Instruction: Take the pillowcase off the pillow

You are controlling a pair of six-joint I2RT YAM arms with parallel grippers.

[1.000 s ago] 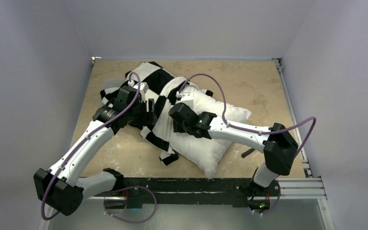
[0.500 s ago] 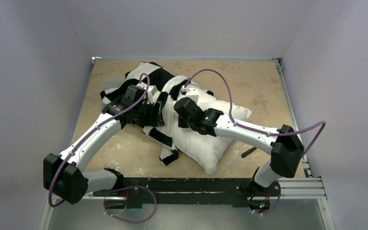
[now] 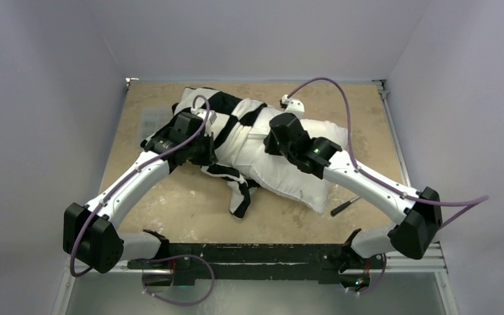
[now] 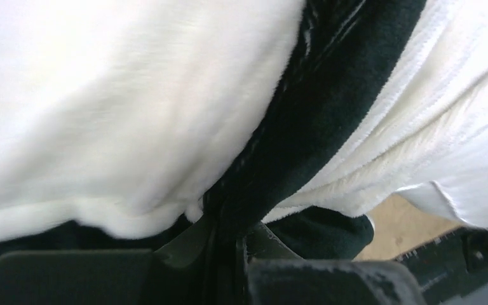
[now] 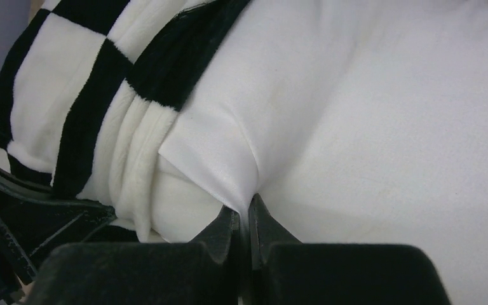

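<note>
The plump white pillow (image 3: 295, 177) lies across the middle of the table. The black-and-white checkered pillowcase (image 3: 220, 108) is bunched over its left end, and a loose tail of it hangs toward the front. My left gripper (image 3: 207, 152) is at the bunched cloth, shut on a black fold of the pillowcase (image 4: 330, 114); the left wrist view shows its tips (image 4: 232, 238) pinching that fold. My right gripper (image 3: 270, 141) is on the pillow's top, and the right wrist view shows its jaws (image 5: 246, 219) shut on a pinched ridge of the pillow's (image 5: 387, 127) white fabric, beside the pillowcase's edge (image 5: 57, 70).
The tan table (image 3: 170, 203) is walled at the left, back and right. A small dark stick-like object (image 3: 344, 205) lies on the table by the pillow's front right corner. A metal rail (image 3: 400, 157) runs along the table's right edge. The arms' purple cables arch over the pillow.
Both grippers have shut, the left on the pillowcase and the right on the pillow. The right arm has pulled the pillow to the right, baring more white.
</note>
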